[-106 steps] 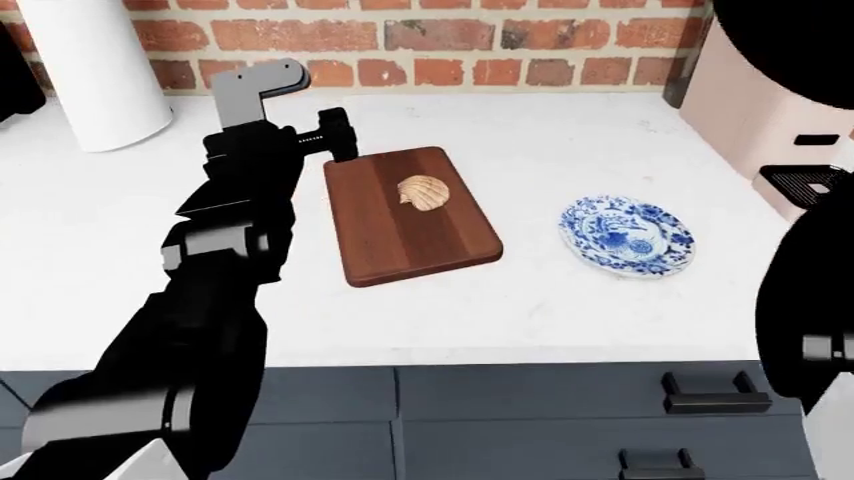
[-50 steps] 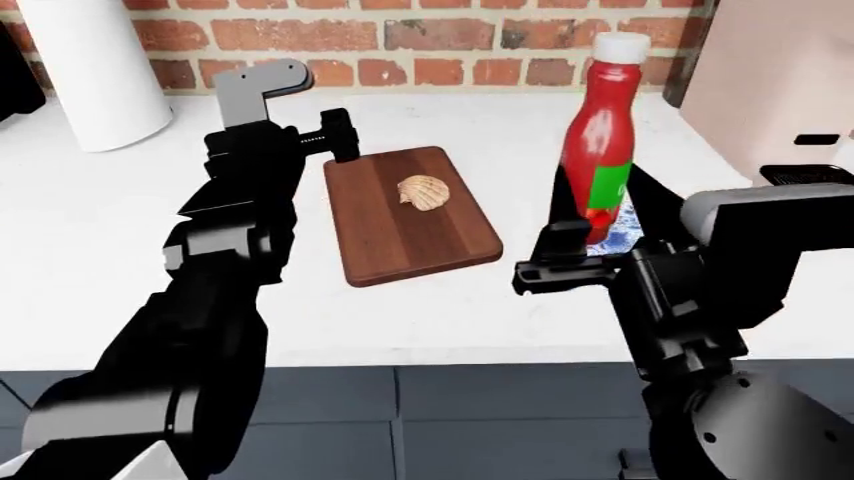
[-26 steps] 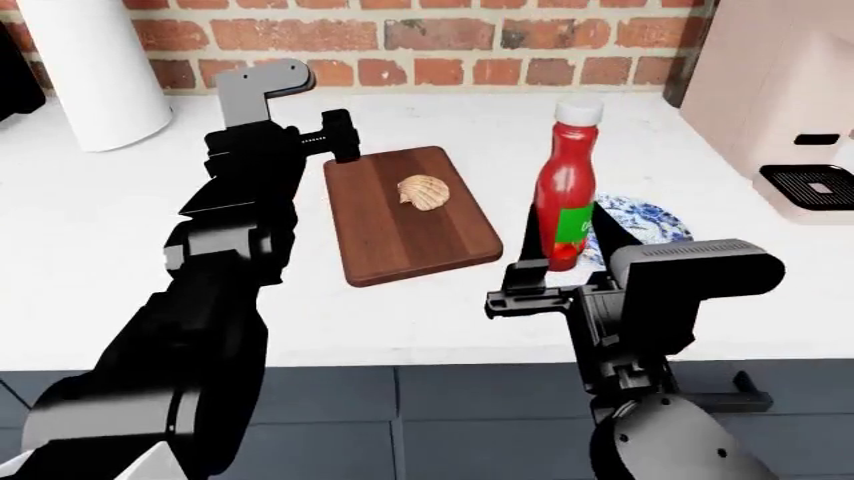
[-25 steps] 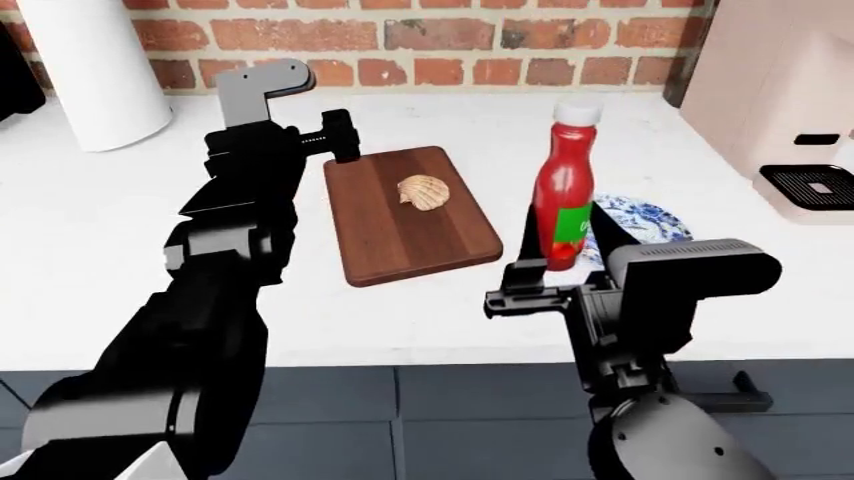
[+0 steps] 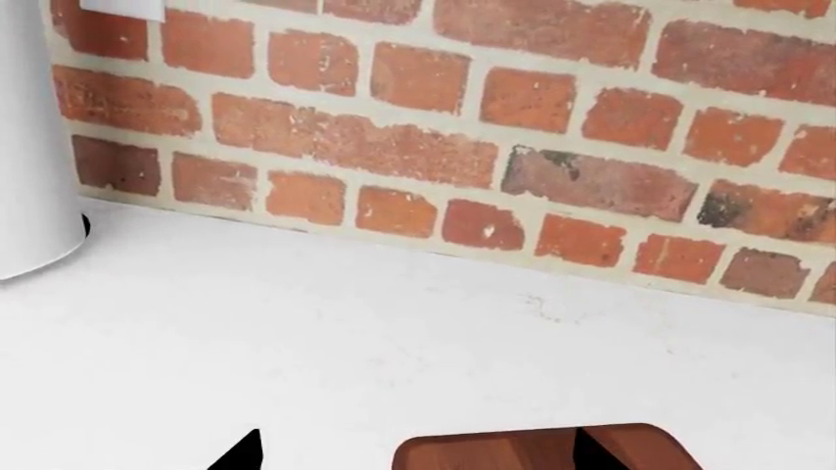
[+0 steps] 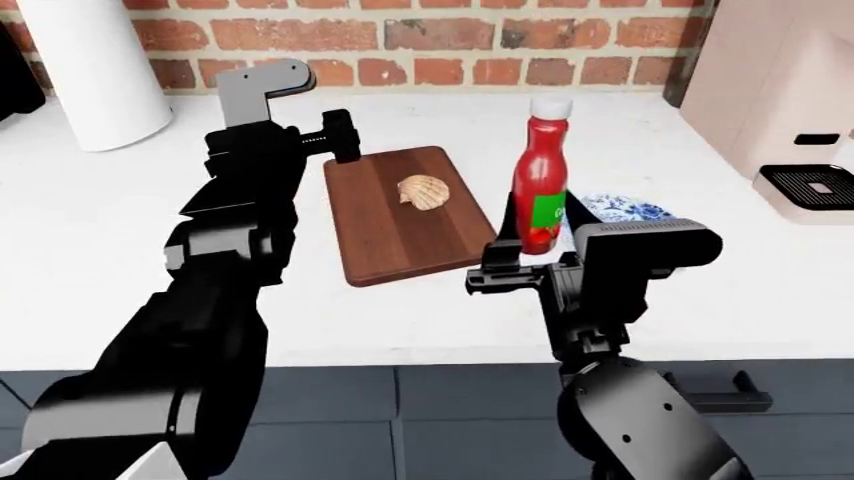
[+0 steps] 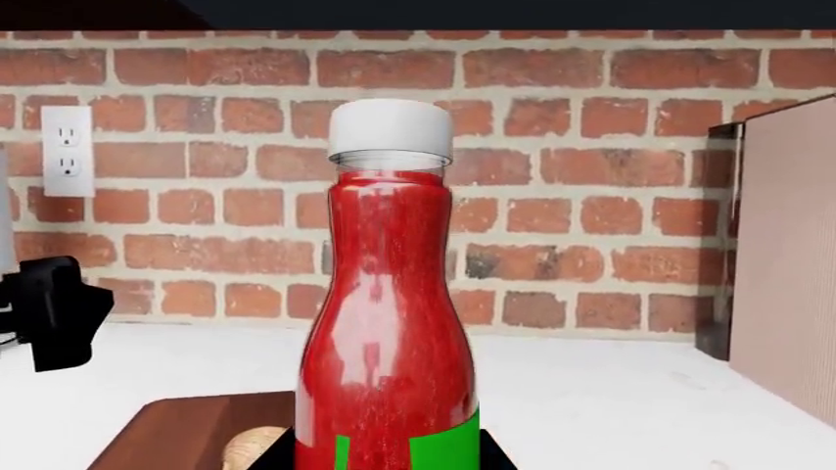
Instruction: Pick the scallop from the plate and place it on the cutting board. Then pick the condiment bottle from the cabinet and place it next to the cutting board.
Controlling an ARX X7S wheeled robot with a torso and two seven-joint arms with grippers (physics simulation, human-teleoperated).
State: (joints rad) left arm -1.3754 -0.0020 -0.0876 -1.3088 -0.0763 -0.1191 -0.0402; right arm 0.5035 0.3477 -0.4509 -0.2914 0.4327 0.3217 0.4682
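The scallop lies on the cutting board; it also shows beside the bottle in the right wrist view. My right gripper is shut on the lower body of the red condiment bottle, which is upright just right of the board's right edge. In the right wrist view the bottle fills the space between the fingers of the gripper. The plate is mostly hidden behind that gripper. My left gripper is open and empty at the board's far left corner.
A large white cylinder roll stands at the back left by the brick wall. A beige appliance stands at the right. Dark drawers with handles run under the counter's front edge. A wall outlet is on the bricks.
My right arm came in from the right holding the bottle and moved it left and down towards the board's right edge. The left arm, scallop and board have not moved.
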